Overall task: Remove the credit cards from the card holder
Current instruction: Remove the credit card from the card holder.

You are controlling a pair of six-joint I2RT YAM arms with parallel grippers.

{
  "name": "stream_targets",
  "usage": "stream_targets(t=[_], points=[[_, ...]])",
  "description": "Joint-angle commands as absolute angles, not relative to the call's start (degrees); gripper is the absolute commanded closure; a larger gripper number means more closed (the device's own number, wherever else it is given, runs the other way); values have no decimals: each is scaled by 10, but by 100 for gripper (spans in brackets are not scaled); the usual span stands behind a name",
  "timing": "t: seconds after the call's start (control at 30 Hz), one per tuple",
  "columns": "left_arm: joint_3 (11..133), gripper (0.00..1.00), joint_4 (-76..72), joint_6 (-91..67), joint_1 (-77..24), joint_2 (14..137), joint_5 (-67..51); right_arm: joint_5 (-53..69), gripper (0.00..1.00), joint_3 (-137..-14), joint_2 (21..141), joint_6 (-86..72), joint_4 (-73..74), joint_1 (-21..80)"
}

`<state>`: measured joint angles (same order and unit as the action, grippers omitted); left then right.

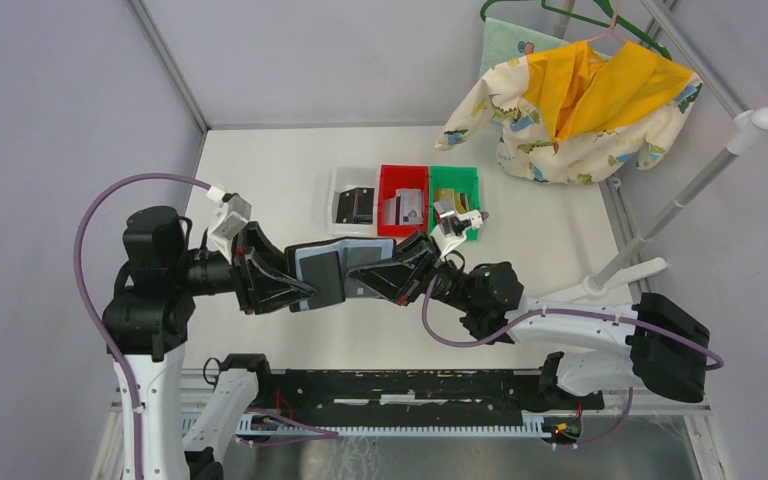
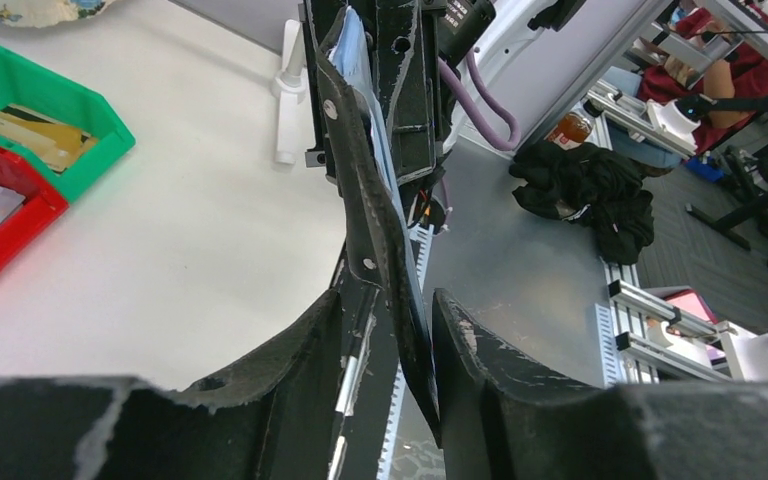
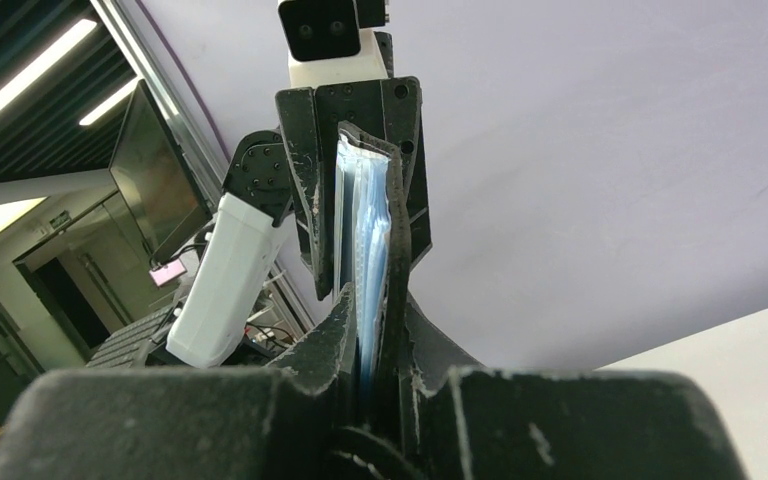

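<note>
The card holder [image 1: 332, 272] hangs open in mid-air over the counter [image 1: 270, 170]. We see it clamped at one end, left pincer [image 1: 298, 283] still open around one flap, right pincer [image 1: 388, 273] closed on the other. Tan credit cards [image 2: 30, 135] lie in the green bin [image 2: 60, 90].

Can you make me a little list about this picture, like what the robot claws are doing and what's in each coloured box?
Holder: open, held up between both grippers
Left gripper: fingers around one end of the holder; still open
Right gripper: shut on the other end
White bin: black card, maybe two
Red bin: grey cards
Green bin: gold cards
Behind the bins: clothes on a hanger
</note>
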<state>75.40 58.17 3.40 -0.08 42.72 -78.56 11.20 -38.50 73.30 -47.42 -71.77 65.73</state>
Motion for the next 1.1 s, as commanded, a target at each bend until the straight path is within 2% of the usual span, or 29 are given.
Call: stream_targets(t=[0.0,0.13,0.23,0.37,0.43,0.57,0.73,0.93,1.07], points=[[744,56,562,7,-1,427,-813,90,100,-391,722,-461,-741,664],[728,57,562,4,-1,421,-818,80,100,-394,729,-458,-740,669],[717,66,562,2,-1,418,-815,82,100,-400,736,-458,-743,672],[720,90,561,3,-1,422,-798,84,100,-390,735,-461,-746,673],[726,98,561,2,-1,424,-785,83,99,-377,728,-463,-744,673],[732,98,562,2,-1,436,-762,80,73,-348,707,-464,-726,668],[738,98,589,18,-1,451,-736,115,48,-344,660,-482,-646,598],[734,98,623,31,-1,481,-639,114,38,-398,571,-396,-434,509],[733,98,653,38,-1,515,-622,149,36,-446,585,-383,-388,505]])
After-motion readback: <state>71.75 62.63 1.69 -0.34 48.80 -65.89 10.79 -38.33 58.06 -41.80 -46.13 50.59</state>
